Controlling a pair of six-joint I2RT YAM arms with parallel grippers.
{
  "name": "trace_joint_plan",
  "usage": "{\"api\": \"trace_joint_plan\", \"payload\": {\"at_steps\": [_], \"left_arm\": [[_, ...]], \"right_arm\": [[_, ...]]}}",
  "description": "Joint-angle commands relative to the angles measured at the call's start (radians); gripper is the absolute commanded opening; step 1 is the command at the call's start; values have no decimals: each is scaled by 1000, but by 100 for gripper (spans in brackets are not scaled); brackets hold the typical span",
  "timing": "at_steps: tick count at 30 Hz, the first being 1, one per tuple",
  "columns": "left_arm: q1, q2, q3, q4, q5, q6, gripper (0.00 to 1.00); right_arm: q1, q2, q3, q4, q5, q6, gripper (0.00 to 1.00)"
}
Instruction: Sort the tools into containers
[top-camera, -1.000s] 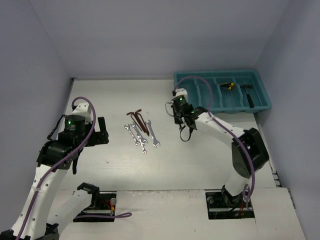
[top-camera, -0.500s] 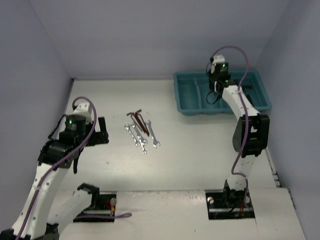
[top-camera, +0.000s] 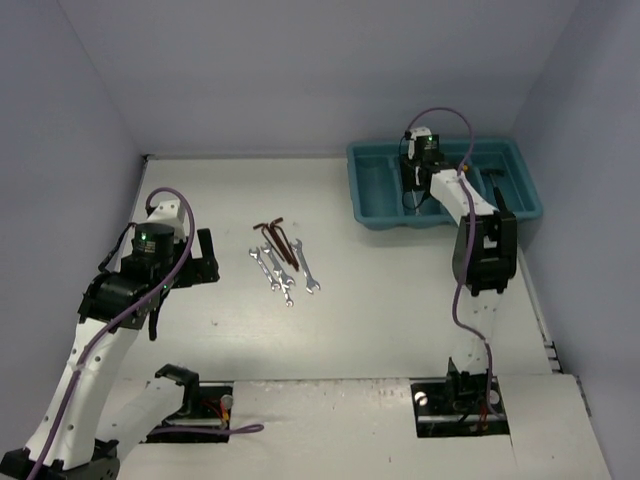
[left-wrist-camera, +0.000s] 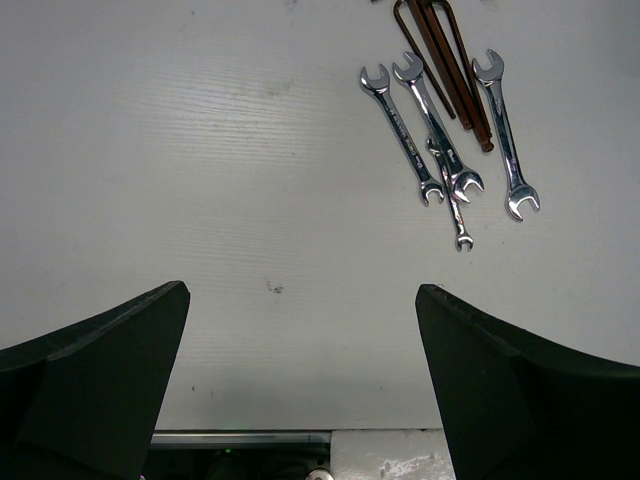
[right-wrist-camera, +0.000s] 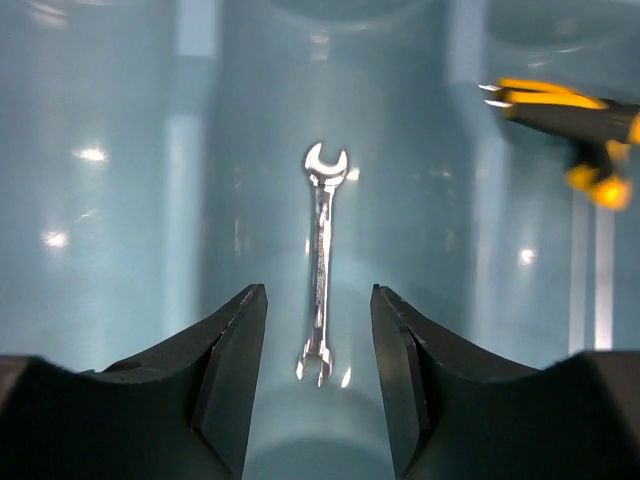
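The small silver wrench (right-wrist-camera: 322, 262) lies in a compartment of the teal tray (top-camera: 372, 218) beneath my right claw (right-wrist-camera: 318, 292), whose fingers are spread and hold nothing. My right arm (top-camera: 480, 245) stretches forward over the tray, wrist pointing down.

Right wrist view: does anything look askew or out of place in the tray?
Nothing stands out. The wrench lies lengthwise inside one compartment of the tray, below the open right gripper. The yellow-and-black tool sits in the neighbouring compartment.
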Motion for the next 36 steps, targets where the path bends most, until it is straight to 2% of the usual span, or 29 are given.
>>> {"api": "trace_joint_plan", "payload": {"at_steps": [1,4,9,14,18,22,36], "left_arm": [[4,10,68,31,-8,-11,95],[4,17,80,30,-16,1,95],[4,33,97,31,-19,6,95],[4,38,99,31,-23,13,96],[4,33,96,29,-12,13,95],[4,23,93,28,-6,9,95],[6,-5,63,26,-3,12,95]], "right_arm": [[92,-279,-89,38,51,41,44],[218,-388,-201,36,73,112,43],[406,-468,-351,32,77,301,43],[571,-418,-399,26,55,420,42],[654,-328,-352,-4,39,461,41],[689,-233,-288,-69,36,473,40],[714,-72,-221,-89,14,472,38]]}}
